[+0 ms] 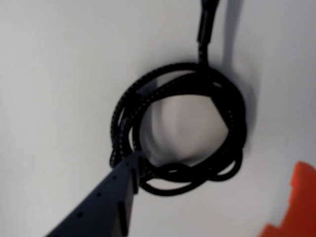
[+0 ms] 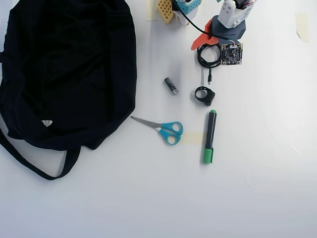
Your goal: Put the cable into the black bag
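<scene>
Dark finger (image 1: 111,197) touched the cable (image 1: 182,133) coil | gripper (image 2: 208,47) spread wide, holding nothing | bag (image 2: 64,69) lay well left in overhead view

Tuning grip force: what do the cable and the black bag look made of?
The cable: looks like a braided fabric sheath, matte black with tiny pale flecks in the weave, wound in a small loop; the tail's end sleeve looks smooth, probably plastic, though it is blurred. The black bag: soft woven cloth by its look, matte, slumped and creased with no stiff edges; the exact fibre cannot be told.
</scene>
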`<state>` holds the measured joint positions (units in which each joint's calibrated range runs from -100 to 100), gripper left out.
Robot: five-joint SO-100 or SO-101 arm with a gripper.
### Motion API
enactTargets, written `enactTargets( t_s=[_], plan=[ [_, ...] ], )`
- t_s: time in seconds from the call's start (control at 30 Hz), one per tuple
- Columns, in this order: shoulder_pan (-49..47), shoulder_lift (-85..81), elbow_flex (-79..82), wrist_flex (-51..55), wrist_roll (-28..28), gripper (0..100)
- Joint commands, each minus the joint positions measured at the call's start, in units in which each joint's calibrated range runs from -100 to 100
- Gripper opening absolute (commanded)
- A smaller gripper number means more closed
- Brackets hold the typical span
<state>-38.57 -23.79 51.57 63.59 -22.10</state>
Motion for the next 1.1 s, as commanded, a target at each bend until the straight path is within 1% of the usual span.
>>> enactTargets(
  t_s=[0.0, 0.33, 0.43, 0.53, 1.07],
  plan=[
    [0.35, -0.28, 1.44, -3.99, -0.19, 38],
    [0.43, -0.28, 3.77, -7.26, -0.29, 38],
    [0.95, -0.28, 6.29, -11.13, -0.29, 38],
    [1.03, -0.28, 7.55, -12.77, -0.29, 37],
    [1.85, -0.28, 8.00, -12.77, -0.29, 37]
  ],
)
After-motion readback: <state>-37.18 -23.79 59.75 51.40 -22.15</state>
